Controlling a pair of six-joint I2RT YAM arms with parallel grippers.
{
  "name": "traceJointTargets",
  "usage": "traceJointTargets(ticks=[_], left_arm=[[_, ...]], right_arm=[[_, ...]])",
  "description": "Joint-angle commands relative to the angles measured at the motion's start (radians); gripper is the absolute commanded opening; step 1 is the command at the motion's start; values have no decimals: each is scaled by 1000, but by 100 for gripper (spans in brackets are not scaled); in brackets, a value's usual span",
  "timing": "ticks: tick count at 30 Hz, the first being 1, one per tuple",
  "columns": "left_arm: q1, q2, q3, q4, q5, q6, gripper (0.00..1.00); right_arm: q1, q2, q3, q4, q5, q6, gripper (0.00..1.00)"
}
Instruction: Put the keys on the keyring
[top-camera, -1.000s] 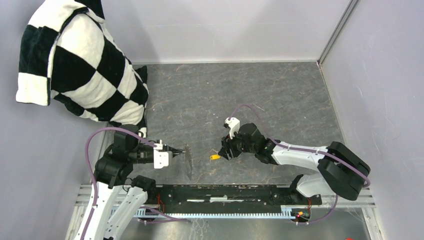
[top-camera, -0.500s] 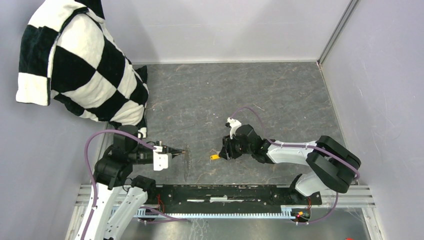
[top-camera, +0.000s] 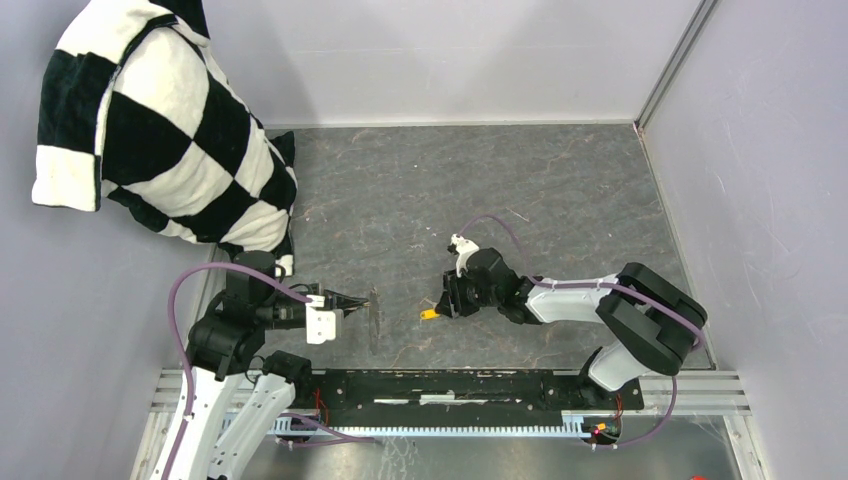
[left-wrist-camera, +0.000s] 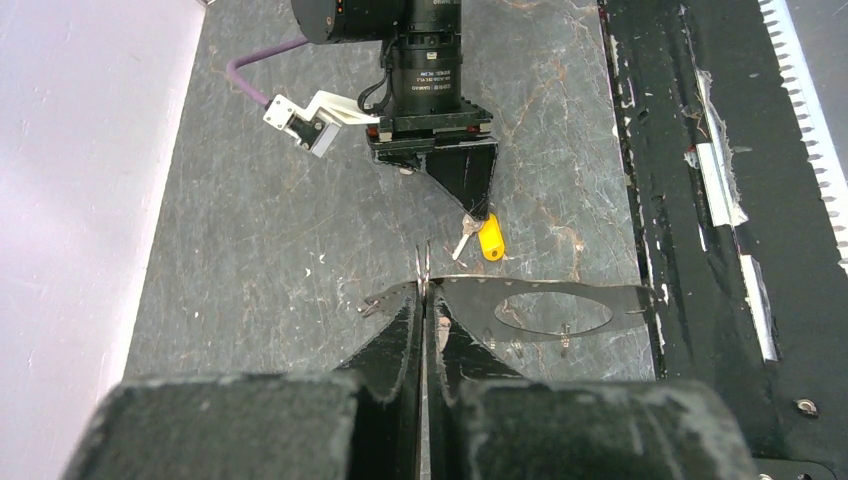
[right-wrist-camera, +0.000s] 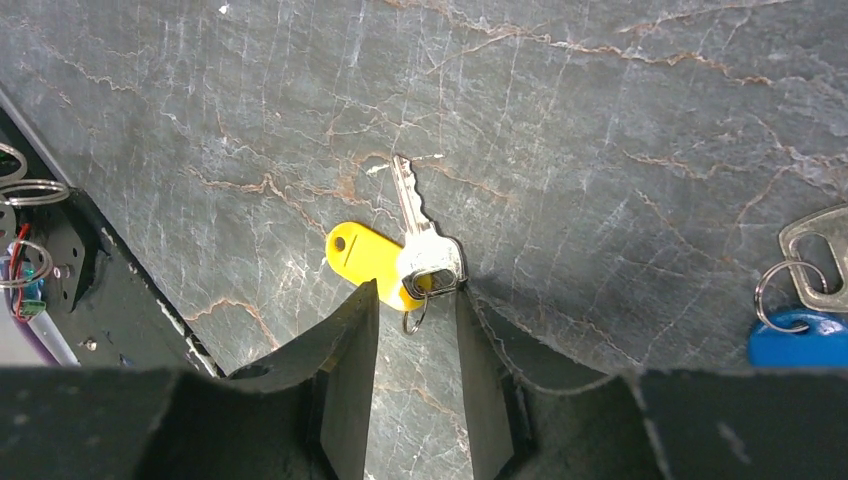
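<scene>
My left gripper (left-wrist-camera: 422, 300) is shut on the keyring (left-wrist-camera: 422, 262), a thin grey loop held upright and edge-on above the table; from above the keyring (top-camera: 374, 320) hangs just right of the left gripper (top-camera: 352, 300). The yellow-headed key (right-wrist-camera: 425, 255) lies flat on the table with a small split ring at its head. My right gripper (right-wrist-camera: 415, 297) is open over it, its tips on either side of the key's head, the right tip touching the head. The blue-headed key (right-wrist-camera: 805, 325) lies at the right edge of the right wrist view. From above, the yellow key (top-camera: 429, 313) shows beside the right gripper (top-camera: 445, 300).
A black-and-white checkered cloth (top-camera: 150, 130) hangs over the back left corner. A black rail (top-camera: 450, 385) runs along the table's near edge. Small rings (right-wrist-camera: 25, 190) hang from the held keyring. Grey walls (top-camera: 760, 200) enclose the table.
The right gripper's jaws have narrowed around the yellow key's head and the right arm's elbow has swung left. The left gripper and keyring have stayed put.
</scene>
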Motion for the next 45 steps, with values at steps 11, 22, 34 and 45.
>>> traceJointTargets(ticks=[11, 22, 34, 45], left_arm=[[1, -15, 14, 12, 37, 47, 2], [1, -24, 5, 13, 38, 61, 2], [1, -21, 6, -12, 37, 102, 2], [1, -17, 7, -12, 38, 95, 2]], right_arm=[[29, -18, 14, -163, 78, -12, 40], [45, 19, 36, -149, 45, -6, 34], [51, 42, 75, -134, 73, -27, 12], [52, -21, 167, -143, -11, -411, 0]])
